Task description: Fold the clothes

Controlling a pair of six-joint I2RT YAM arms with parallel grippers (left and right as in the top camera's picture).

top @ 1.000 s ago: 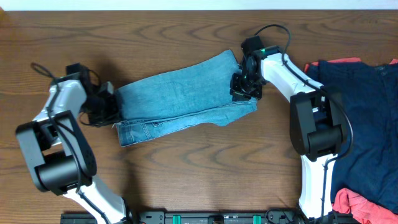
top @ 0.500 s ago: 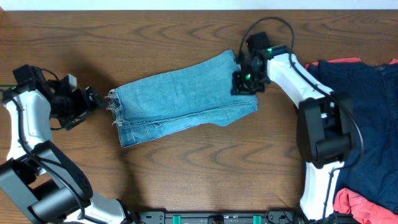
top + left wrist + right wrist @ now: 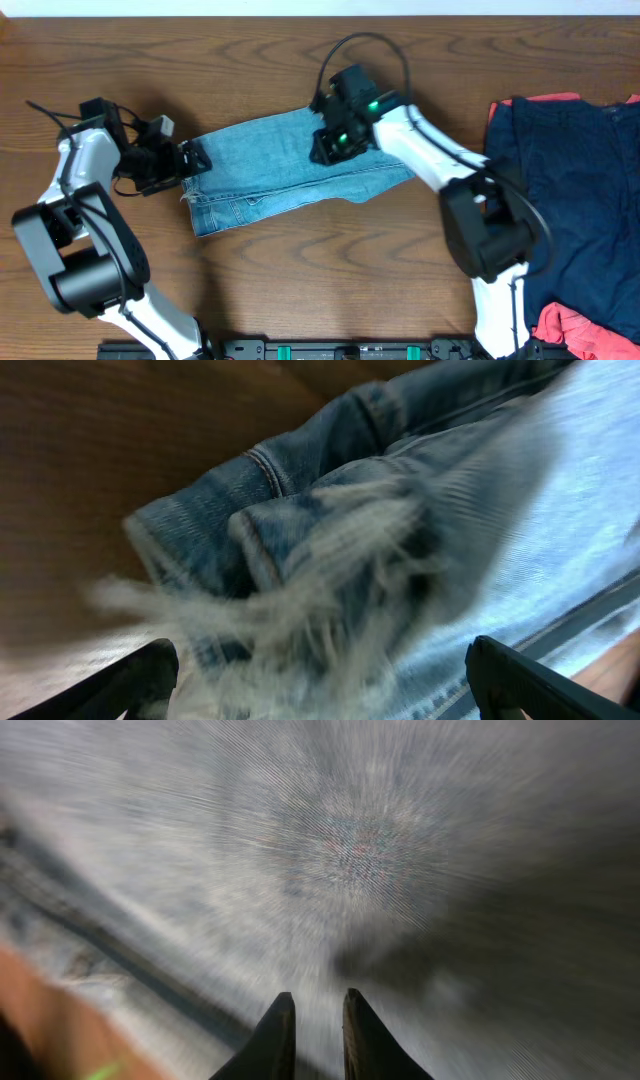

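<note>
The light-blue jeans (image 3: pixel 260 165) lie folded lengthwise across the middle of the table, frayed hems at their left end. My left gripper (image 3: pixel 188 160) is at that end, open. In its wrist view the fingers stand wide apart with the frayed hem (image 3: pixel 330 540) between them and the left gripper (image 3: pixel 322 650) not touching it. My right gripper (image 3: pixel 328 145) hovers over the middle of the jeans. Seen from the wrist, the right gripper (image 3: pixel 317 1000) has a narrow gap between its fingers, over blurred denim (image 3: pixel 360 850). Blur hides whether cloth is pinched.
A heap of dark navy garments (image 3: pixel 580 180) with coral-red cloth (image 3: pixel 570 325) showing at its edges fills the table's right side. A black cable (image 3: pixel 370 45) loops above the right arm. The wooden table (image 3: pixel 300 40) is bare behind the jeans.
My left gripper let go of the hem, opened wide, swung out left and came back to the hem. My right gripper travelled left from the jeans' right end to their middle.
</note>
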